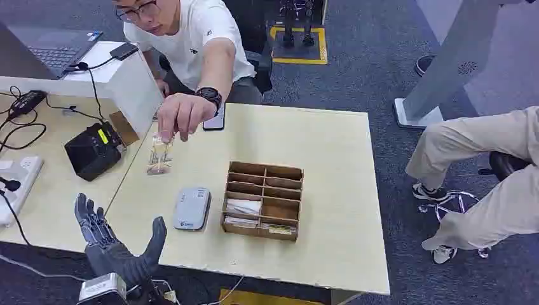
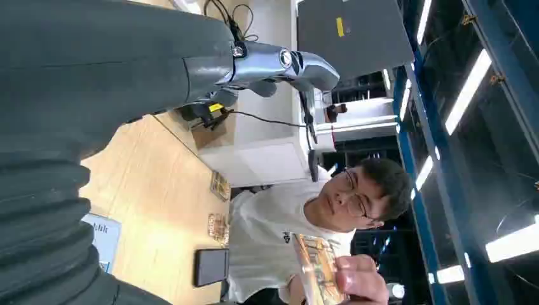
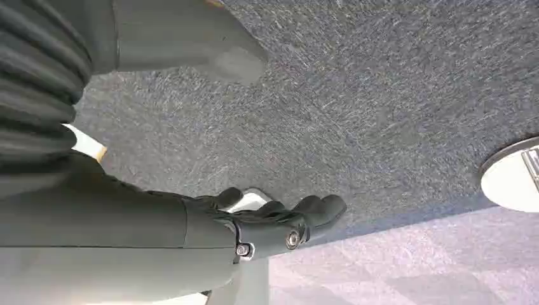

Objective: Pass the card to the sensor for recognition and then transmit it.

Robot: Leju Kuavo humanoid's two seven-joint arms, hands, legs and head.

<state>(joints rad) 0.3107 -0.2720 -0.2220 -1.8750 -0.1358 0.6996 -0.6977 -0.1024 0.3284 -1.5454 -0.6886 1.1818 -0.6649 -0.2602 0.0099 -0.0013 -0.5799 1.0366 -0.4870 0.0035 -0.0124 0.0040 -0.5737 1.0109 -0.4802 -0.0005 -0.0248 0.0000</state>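
Now the black left hand (image 1: 114,244), fingers apart, waits near the table's front left corner. Next, it must grasp the person's clear card (image 1: 159,154). Right hand's (image 3: 279,219) fingers seem loosely together.

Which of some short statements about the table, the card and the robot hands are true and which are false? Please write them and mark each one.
1. A person's hand holds the card above the table. True.
2. The left robot hand grips the card. False: it is open and holds nothing, near the table's front edge.
3. The grey sensor lies beside the wooden divided box. True.
4. The right robot hand rests on the table. False: it hangs over grey carpet, holding nothing.
5. A phone lies inside the box. False: it lies on the table's far edge.
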